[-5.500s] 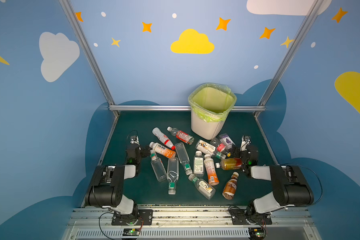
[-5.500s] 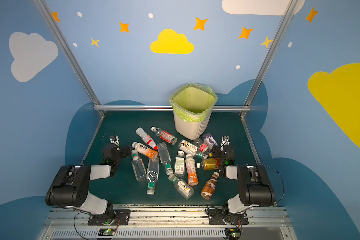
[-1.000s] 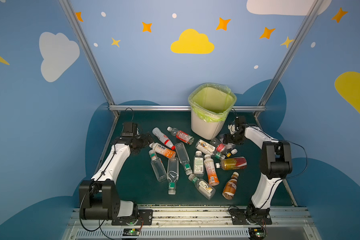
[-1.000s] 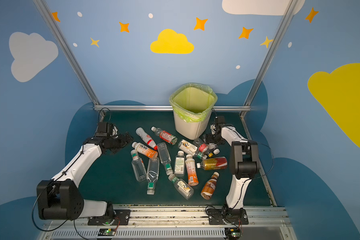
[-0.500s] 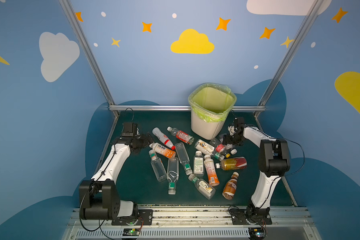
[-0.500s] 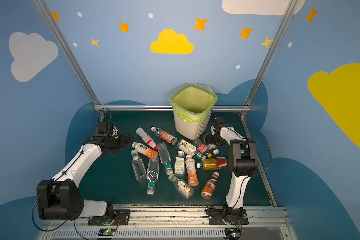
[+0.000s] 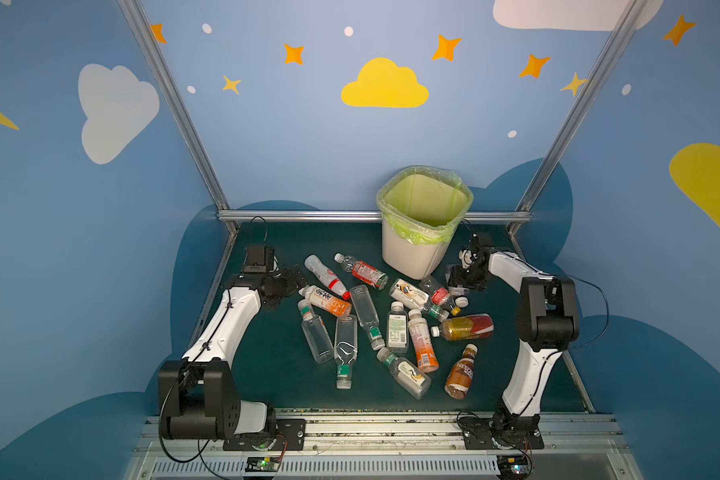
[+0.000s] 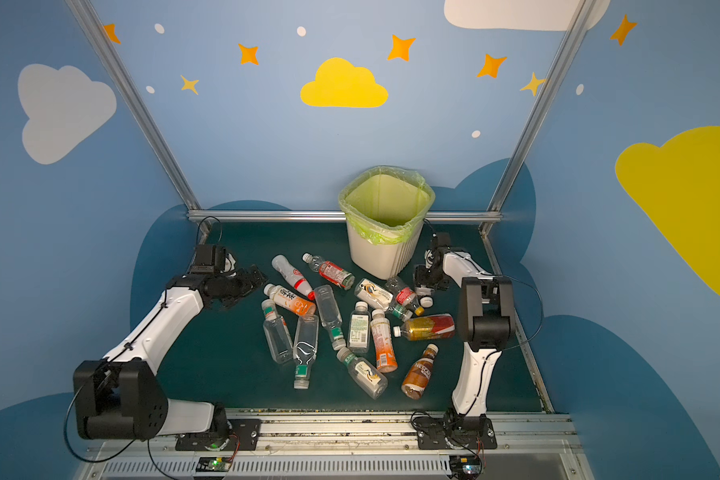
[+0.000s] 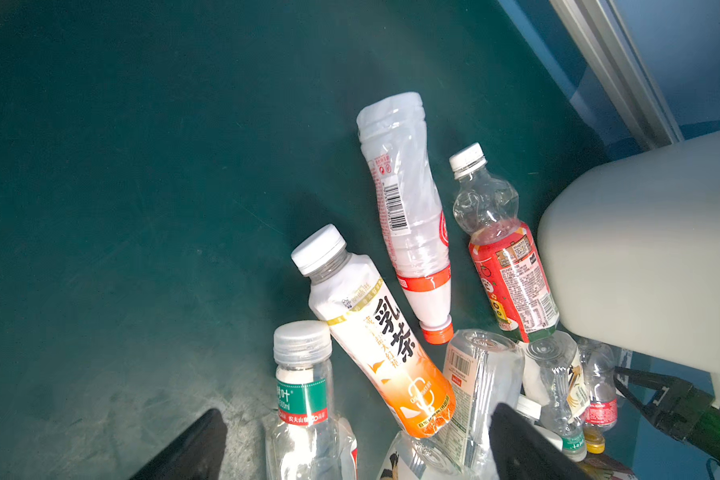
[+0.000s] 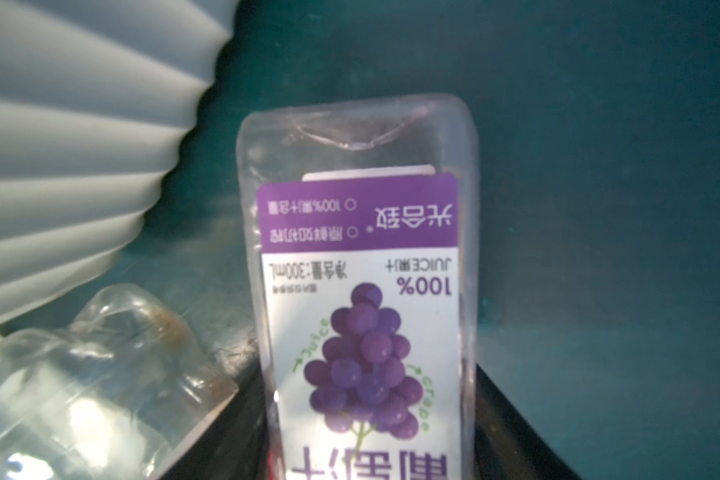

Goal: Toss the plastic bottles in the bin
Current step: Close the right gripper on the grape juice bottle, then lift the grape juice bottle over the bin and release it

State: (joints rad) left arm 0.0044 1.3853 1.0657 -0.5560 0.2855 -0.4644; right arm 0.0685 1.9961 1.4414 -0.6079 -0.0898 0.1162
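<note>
Blue walls [image 7: 292, 137] are enclosing the booth, showing a yellow cloud [image 7: 385, 85] at twelve o'clock, a white cloud [image 7: 115, 110] at ten and orange stars [image 7: 445, 46]. Aluminium posts [image 7: 176, 104] are rising from the back corners. A dark green mat [image 7: 275, 365] is covering the table, lying evenly lit.

- Where am I finding room to pass?
- You are getting bare mat [image 7: 275, 374] left of the bottles [image 7: 366, 309]. On your right, the bin [image 7: 404, 257] is crowding the grape bottle [image 10: 362, 291], and a clear bottle [image 10: 92, 374] is lying just beside it.
</note>
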